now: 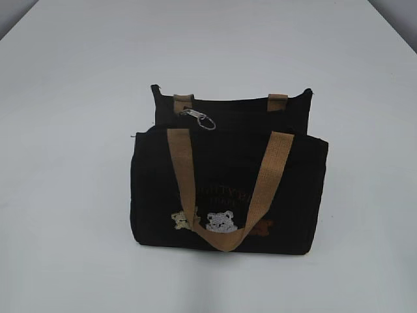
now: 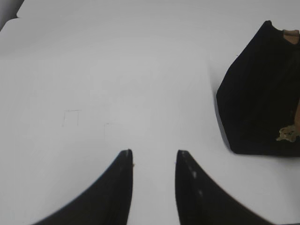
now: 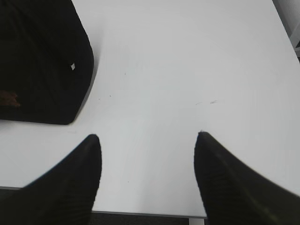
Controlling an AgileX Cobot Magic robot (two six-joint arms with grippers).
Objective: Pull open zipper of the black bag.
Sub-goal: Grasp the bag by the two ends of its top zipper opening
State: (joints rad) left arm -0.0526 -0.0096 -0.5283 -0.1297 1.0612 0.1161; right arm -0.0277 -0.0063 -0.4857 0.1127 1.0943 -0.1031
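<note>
While both grippers' jaws gape empty: one black bag [image 1: 228, 189], one zipper [image 1: 197, 117], two handles [image 1: 221, 189].

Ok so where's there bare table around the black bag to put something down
Bare white table borders the black bag on all sides: wide left and right, a strip in front, more behind. Both grippers hover over bare patches. Only the bag's top, with handles and zipper pull, is crowded.
</note>
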